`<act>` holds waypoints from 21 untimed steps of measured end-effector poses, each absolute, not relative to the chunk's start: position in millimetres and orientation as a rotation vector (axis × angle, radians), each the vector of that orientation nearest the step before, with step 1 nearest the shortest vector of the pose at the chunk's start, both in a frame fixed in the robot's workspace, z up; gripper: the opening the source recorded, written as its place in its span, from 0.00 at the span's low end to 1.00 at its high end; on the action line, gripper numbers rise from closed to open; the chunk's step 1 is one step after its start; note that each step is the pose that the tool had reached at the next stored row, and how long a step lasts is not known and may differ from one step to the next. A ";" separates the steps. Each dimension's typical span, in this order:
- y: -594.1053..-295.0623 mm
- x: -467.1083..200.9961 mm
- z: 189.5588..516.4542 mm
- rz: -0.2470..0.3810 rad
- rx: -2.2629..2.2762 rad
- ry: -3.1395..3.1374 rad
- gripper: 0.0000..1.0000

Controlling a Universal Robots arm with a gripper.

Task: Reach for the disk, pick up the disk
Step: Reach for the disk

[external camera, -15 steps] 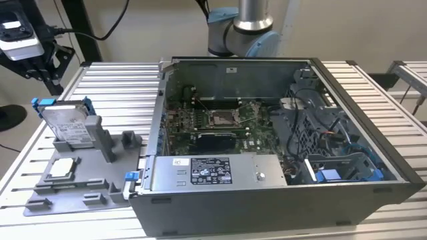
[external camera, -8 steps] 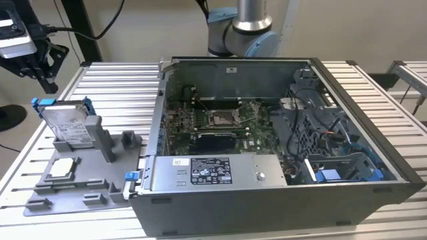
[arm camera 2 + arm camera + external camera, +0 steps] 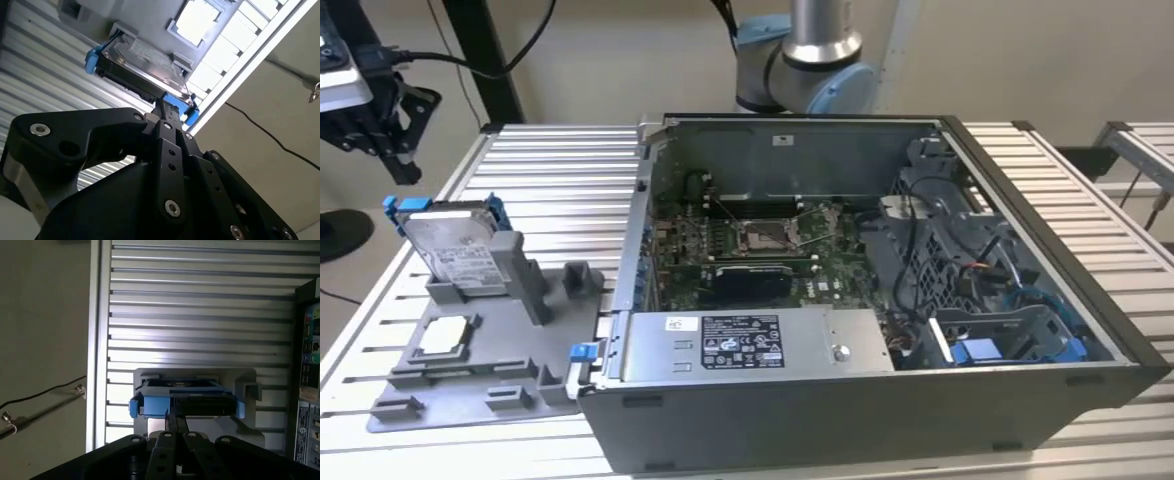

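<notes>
The disk [image 3: 454,245] is a silver hard drive with a white label and a blue bracket. It stands on edge, leaning in the grey stand [image 3: 494,390] at the exterior view's left. My black gripper [image 3: 394,150] hangs above it and farther left, clear of it. In both wrist views the fingertips [image 3: 167,107] [image 3: 175,421] sit pressed together, shut on nothing, pointing at the disk's [image 3: 145,65] [image 3: 185,402] upper edge with a gap between.
A small square silver chip [image 3: 443,335] lies on the stand in front of the disk. An open computer case [image 3: 881,300] fills the middle and right of the slatted metal table [image 3: 547,160]. A black pole and cables [image 3: 480,50] stand behind the gripper.
</notes>
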State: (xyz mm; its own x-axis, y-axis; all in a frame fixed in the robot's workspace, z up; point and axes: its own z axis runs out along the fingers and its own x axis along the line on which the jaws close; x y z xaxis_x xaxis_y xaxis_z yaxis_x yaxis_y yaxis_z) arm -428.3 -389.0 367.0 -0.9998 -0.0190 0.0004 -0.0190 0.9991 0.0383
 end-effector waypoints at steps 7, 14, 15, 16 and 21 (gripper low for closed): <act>-385.0 -439.8 366.6 -0.060 0.030 -3.140 0.00; -384.9 -440.5 366.6 -0.060 0.030 -3.140 0.00; -384.9 -440.5 366.6 -0.060 0.031 -3.140 0.00; -384.9 -440.6 366.6 -0.060 0.033 -3.140 0.00; -384.9 -440.6 366.6 -0.060 0.064 -3.139 0.00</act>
State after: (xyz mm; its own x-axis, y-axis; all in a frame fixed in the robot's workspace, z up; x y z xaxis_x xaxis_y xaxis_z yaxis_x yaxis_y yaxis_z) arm -440.6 -384.9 366.6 -0.9992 -0.0407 0.0005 -0.0407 0.9984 0.0382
